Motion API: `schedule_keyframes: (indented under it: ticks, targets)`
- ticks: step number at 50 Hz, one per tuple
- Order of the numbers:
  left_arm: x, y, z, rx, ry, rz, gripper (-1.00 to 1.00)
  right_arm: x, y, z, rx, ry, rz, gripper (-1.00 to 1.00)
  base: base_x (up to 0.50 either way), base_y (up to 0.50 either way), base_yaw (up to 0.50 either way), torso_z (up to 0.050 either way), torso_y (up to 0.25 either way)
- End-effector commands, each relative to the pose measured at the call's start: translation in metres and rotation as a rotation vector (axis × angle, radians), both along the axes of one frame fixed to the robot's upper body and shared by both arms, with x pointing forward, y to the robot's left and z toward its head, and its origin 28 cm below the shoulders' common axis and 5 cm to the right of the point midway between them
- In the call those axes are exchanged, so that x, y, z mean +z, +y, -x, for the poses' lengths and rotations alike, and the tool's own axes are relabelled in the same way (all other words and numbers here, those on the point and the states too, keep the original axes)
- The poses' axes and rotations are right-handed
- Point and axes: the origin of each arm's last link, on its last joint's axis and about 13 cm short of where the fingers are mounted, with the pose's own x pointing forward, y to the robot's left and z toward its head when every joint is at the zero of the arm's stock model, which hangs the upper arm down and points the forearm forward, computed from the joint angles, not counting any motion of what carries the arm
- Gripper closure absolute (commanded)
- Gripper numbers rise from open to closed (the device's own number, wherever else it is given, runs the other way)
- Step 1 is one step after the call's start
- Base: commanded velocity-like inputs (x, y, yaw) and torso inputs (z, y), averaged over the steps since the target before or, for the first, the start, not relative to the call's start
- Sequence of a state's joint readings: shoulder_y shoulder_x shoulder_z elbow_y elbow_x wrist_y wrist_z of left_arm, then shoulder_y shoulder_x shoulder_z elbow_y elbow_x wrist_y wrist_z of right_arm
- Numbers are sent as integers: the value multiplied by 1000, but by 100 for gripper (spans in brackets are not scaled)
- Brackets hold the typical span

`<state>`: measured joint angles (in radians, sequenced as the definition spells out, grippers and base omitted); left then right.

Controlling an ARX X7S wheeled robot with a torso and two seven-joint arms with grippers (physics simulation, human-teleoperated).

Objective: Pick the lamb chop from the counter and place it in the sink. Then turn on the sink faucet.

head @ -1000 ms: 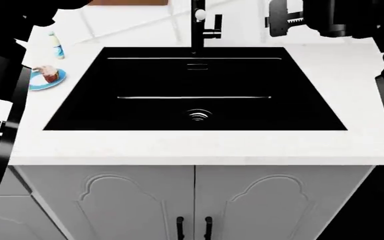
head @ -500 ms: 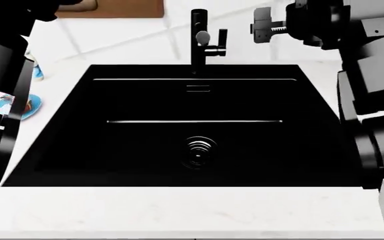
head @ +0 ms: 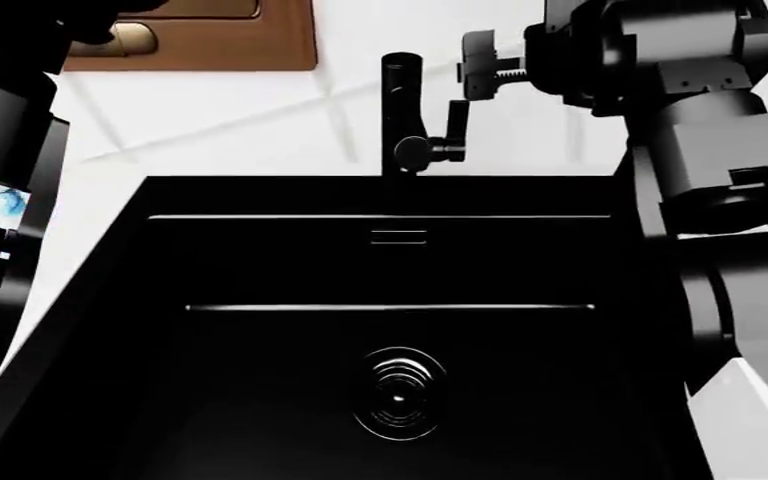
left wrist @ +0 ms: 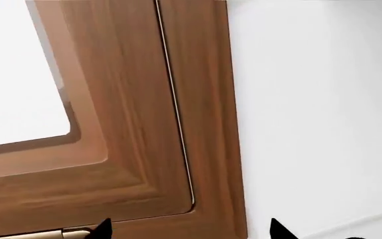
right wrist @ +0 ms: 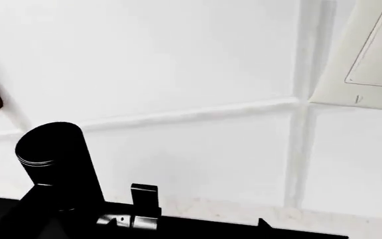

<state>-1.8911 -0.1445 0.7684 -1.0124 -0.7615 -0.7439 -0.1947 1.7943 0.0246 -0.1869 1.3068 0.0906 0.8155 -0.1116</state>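
**Inspector:** Since the earlier head frames the view has closed in on the sink [head: 117,330]. The cupboard doors and front edge have dropped out of sight, the blue plate at the left is all but gone, and the faucet [head: 400,110] sits lower and larger in view. The right tool [head: 480,62] now stands just beside the faucet's side lever [head: 454,125], nearer than before.

**Clerk:** Which step is in hand?

**Inspector:** By my judgement, the faucet step. The right tool is just above the lever, apart from it, not yet touching as far as I can tell. Its jaws stand parted with nothing between them.

**Clerk:** And the lamb chop?

**Inspector:** Not visible in any current view. The basin shows only the drain [head: 399,392] and the overflow slot [head: 399,237]. Whether the chop lies in a dark corner or elsewhere, I cannot say.

**Clerk:** The left tool?

**Inspector:** Its wrist view shows two dark fingertips [left wrist: 103,230] well apart before a wooden window frame [left wrist: 144,124], gripping nothing.

**Clerk:** Next move?

**Inspector:** The right tool would need to close the gap to the lever and press or swing it. Overshoot risks striking the post.
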Motion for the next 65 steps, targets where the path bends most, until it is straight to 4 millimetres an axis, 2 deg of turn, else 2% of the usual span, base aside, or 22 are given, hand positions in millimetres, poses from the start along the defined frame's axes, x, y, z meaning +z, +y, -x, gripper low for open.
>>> schedule_keyframes:
  ticks: [1,11,21,33,37,56,65]
  targets:
    - [-1,1,0,3,2,1,-100,-12,1,-2,22,30,-14,-100,500,0,0,0,0]
    - [-1,0,-1,-7,0,7,-100,-20,-3,-2,2,58,-14,-100,500,0,0,0,1]
    - [-3,2,0,1,2,7,-100,-29,-2,-4,28,58,-26,-100,0,0,0,0,0]
    - [-2,1,0,-1,3,5,-100,-30,2,-5,100,62,-53,-100,0,0,0,0,0]
    - [-3,1,-1,0,3,3,-100,-38,3,-6,116,69,-60,-100,0,0,0,0,0]
    - [-5,3,-2,-1,5,7,-100,-44,2,-7,77,59,-67,-100,0,0,0,0,0]
    - [-7,2,-2,-2,7,4,-100,-47,2,-8,80,59,-47,-100,383,0,0,0,0]
